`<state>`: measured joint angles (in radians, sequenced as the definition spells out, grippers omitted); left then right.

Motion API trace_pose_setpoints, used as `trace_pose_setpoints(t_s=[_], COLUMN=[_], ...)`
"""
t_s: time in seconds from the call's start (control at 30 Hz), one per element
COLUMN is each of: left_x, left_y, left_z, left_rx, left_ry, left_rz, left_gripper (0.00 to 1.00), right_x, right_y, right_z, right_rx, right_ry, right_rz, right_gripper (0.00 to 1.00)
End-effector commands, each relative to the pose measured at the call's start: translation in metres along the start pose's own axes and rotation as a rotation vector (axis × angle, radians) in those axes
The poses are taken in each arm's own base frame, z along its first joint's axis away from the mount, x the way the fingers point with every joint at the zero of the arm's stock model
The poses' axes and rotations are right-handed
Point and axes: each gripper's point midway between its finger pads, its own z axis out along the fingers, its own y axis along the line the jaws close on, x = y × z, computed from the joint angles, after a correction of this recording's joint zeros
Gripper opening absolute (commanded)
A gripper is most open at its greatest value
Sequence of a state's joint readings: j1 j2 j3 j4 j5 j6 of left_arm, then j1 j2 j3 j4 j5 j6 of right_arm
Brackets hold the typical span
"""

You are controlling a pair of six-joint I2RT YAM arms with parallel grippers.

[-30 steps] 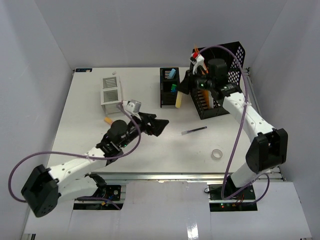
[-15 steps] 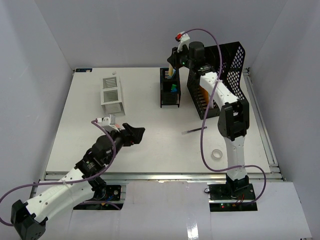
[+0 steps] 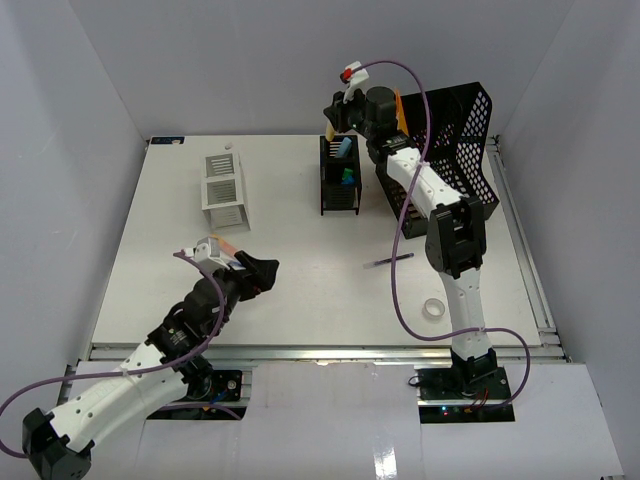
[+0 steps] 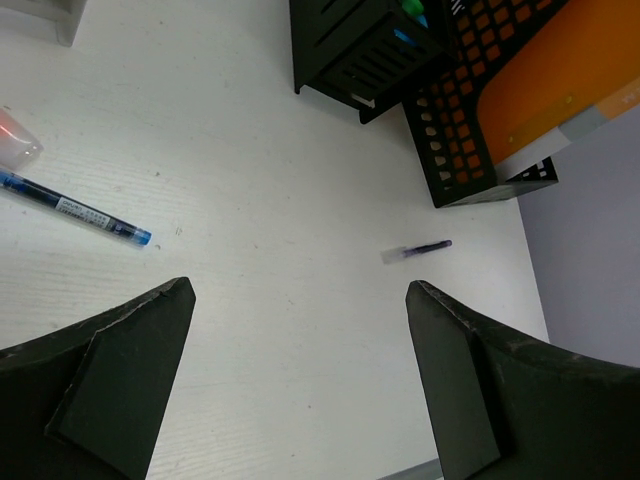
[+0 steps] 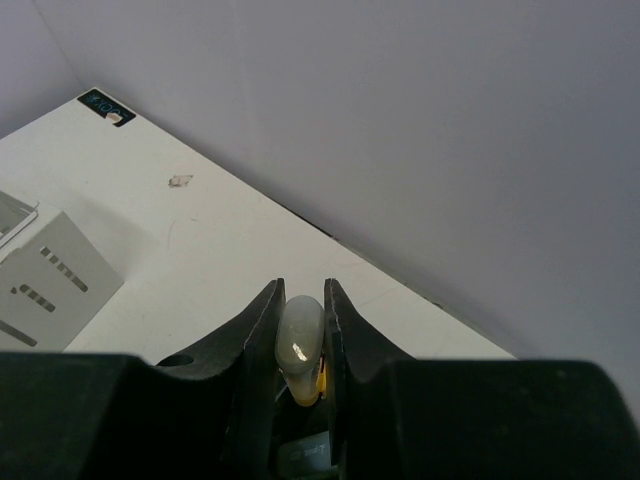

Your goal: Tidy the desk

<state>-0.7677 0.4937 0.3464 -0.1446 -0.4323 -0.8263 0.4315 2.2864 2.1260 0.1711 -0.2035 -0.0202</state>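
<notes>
Large flat white rectangular tabletop (image 3: 300, 300), under both arms | left hand (image 3: 262, 270) wide, empty, near front | right hand (image 3: 337, 116) narrow, pinching pale yellowish rounded stick (image 5: 299, 335) above black slotted organizer (image 3: 340, 182) at back | centre over free slot, lower, then release

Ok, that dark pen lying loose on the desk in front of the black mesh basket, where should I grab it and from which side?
Take the dark pen at mid-barrel, probably from straight above. It lies flat on the desk with bare surface all round, so a side approach finds nothing to get under; turn the jaws crosswise to its roughly left-right length.
</notes>
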Motion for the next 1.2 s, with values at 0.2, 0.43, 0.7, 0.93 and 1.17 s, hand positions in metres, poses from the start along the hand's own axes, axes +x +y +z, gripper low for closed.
trace_pose_setpoints(t_s=[0.2,0.43,0.7,0.93,1.17], left_x=[0.006,0.009,0.006,0.009,0.013], left_y=[0.004,0.004,0.003,0.008,0.015], left_z=[0.004,0.003,-0.001,-0.005,-0.005], left_rx=[-0.025,-0.014,-0.003,-0.006,-0.027], left_ry=[0.019,0.025,0.019,0.020,0.024], left_rz=[-0.013,-0.023,-0.039,-0.052,-0.045], left_gripper=[0.98,0.98,0.98,0.98,0.98], right_x=[-0.006,-0.056,-0.099,-0.065,-0.032], right_y=[-0.012,0.002,0.034,0.051,0.032], right_z=[-0.005,-0.020,-0.037,-0.030,-0.014], right_rx=[0.067,0.033,-0.001,0.010,0.096], right_ry=[-0.042,-0.109,-0.160,-0.093,-0.052], right_rz=[-0.125,-0.183,-0.258,-0.296,-0.322], right_gripper=[0.11,0.11,0.11,0.10,0.10])
